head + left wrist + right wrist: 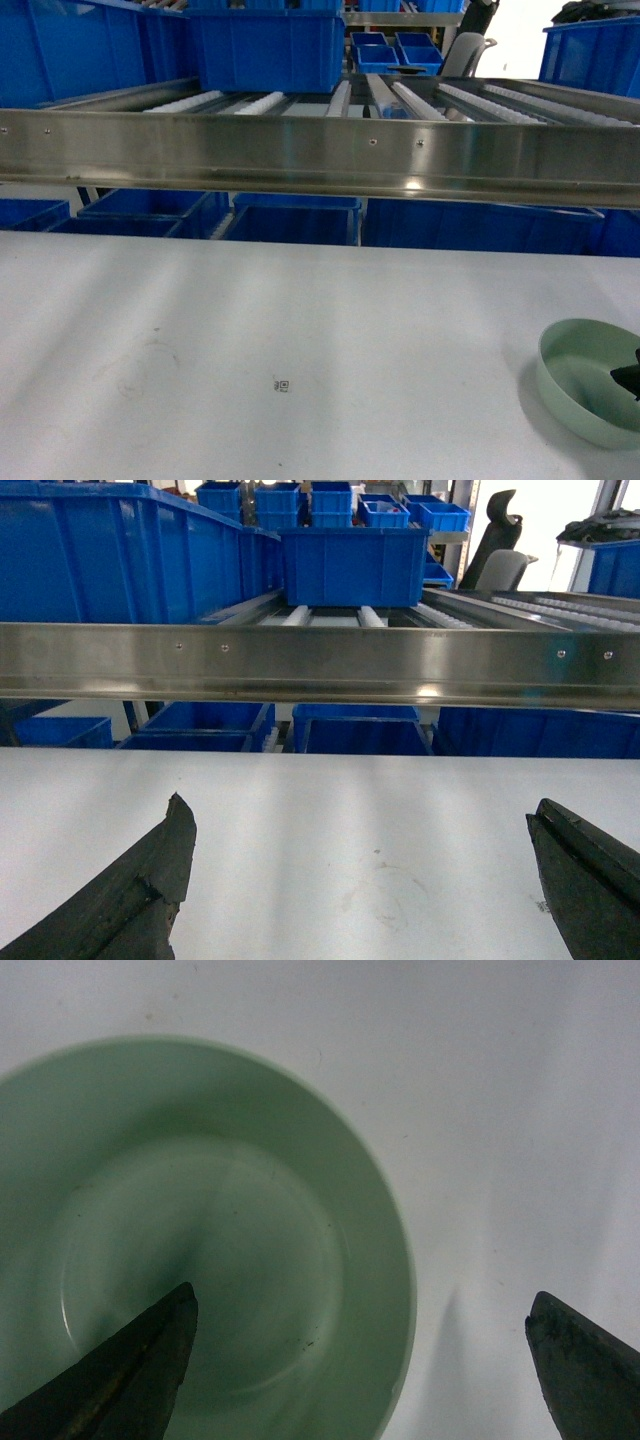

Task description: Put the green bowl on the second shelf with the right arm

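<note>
White table: green bowl's rim seemingly between right jaws.

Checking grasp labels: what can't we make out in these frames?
- Green bowl: head view, right side cut by the frame edge.
- Right gripper: right wrist view, only jaw tips show; contact with the bowl unclear.
- Small mark on the table: head view, too small to read.

We find no legible text, brand, number or label in any view. The only marking is a small square printed mark on the white table in the head view; it is too small for us to read.
</note>
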Controlling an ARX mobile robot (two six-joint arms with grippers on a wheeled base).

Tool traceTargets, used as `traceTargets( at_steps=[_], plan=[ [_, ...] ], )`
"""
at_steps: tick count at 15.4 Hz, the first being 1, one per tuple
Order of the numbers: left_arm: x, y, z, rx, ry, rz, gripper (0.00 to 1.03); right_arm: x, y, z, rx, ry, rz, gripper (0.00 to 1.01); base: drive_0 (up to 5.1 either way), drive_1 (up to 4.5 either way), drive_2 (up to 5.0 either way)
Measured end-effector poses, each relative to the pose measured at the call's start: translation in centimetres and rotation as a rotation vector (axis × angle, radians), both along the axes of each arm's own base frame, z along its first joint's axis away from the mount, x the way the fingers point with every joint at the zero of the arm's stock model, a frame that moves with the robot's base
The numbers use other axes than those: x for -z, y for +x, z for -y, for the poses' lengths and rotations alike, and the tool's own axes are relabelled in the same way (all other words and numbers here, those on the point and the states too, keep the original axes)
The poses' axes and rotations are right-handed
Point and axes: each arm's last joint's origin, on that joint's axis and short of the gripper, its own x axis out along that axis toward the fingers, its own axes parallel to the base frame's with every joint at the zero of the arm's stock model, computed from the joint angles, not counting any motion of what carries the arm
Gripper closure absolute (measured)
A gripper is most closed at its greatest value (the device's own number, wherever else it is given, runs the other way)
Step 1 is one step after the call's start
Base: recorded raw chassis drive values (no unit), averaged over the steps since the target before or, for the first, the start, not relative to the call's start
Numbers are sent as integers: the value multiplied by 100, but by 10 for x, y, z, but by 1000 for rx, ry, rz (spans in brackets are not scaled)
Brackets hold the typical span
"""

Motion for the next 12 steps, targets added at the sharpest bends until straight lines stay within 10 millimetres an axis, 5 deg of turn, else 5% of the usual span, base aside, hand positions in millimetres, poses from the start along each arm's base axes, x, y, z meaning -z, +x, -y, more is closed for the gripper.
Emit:
traceTargets(
  at_steps=[7, 9, 12],
  plan=[
    [0, 0, 0, 0, 0, 0, 5, 17, 10, 11, 33, 4, -35, 5, 0, 0, 0],
    [0, 0, 0, 0, 0, 0, 5, 19, 10, 5, 18, -3, -27, 55, 0, 0, 0],
    [0, 0, 0, 0, 0, 0, 5, 21, 8, 2, 14, -7, -33, 80, 0, 0, 0]
  ],
)
